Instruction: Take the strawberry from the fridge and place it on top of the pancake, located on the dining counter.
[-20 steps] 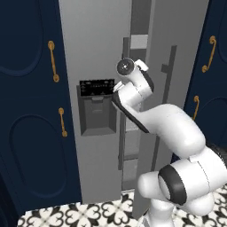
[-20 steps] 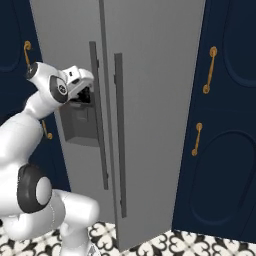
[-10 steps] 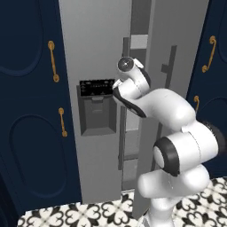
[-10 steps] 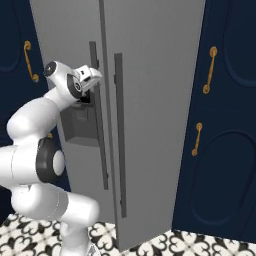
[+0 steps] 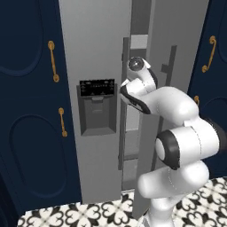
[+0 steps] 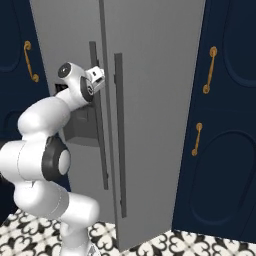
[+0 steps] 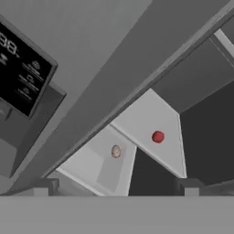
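Observation:
The fridge [image 5: 95, 53] stands in front of me with its right door [image 6: 160, 100] ajar, and grey shelves [image 5: 133, 124] show in the gap. In the hand view the strawberry [image 7: 116, 151], a small red round thing, lies on a pale shelf [image 7: 91, 160] straight ahead. My gripper [image 7: 116, 186] is open, its fingertips [image 7: 45, 185] wide apart with nothing between them, still short of the shelf. My white hand [image 6: 95, 77] sits at the dark bar handles [image 6: 94, 75]. The pancake and the dining counter are out of view.
A tiny tan-pink lump rests on the neighbouring shelf, to the strawberry's left in the hand view. The black control panel [image 7: 23, 77] and dispenser [image 5: 96, 113] are on the left door. Navy cabinets with gold handles [image 5: 53, 60] flank the fridge.
The arm has folded and turned, carrying the hand a little nearer the gap between the doors. The gripper stays open and the fridge has not moved.

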### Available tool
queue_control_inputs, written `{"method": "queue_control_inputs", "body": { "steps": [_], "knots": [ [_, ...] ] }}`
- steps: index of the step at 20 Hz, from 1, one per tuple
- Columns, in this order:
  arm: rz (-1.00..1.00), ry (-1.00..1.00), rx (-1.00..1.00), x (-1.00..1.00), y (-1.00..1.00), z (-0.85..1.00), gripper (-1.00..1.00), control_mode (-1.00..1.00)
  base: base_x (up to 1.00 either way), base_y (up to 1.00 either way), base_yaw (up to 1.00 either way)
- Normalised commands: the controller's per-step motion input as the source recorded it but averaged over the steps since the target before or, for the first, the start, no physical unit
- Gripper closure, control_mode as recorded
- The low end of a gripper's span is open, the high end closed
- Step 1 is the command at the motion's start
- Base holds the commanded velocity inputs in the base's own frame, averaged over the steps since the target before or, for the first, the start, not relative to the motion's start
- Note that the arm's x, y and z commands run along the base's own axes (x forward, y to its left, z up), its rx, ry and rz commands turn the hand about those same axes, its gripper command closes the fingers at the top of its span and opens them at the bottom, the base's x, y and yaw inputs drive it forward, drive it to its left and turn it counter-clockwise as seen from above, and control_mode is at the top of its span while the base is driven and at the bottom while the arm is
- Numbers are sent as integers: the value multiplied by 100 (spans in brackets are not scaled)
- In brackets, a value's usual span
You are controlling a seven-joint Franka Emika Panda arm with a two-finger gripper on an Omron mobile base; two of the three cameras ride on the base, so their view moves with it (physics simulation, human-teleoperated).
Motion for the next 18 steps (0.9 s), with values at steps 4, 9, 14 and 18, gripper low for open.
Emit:
{"method": "queue_control_inputs", "body": {
  "steps": [4,9,14,18],
  "knots": [
    [0,0,0,-22,-50,0,-100,-100,0,0,0],
    [0,0,0,-57,-50,0,-100,-100,0,0,0],
    [-1,0,0,-55,-74,0,-100,-100,0,0,0],
    [-3,0,0,-55,-87,0,-100,-100,0,0,0]
  ]
}}
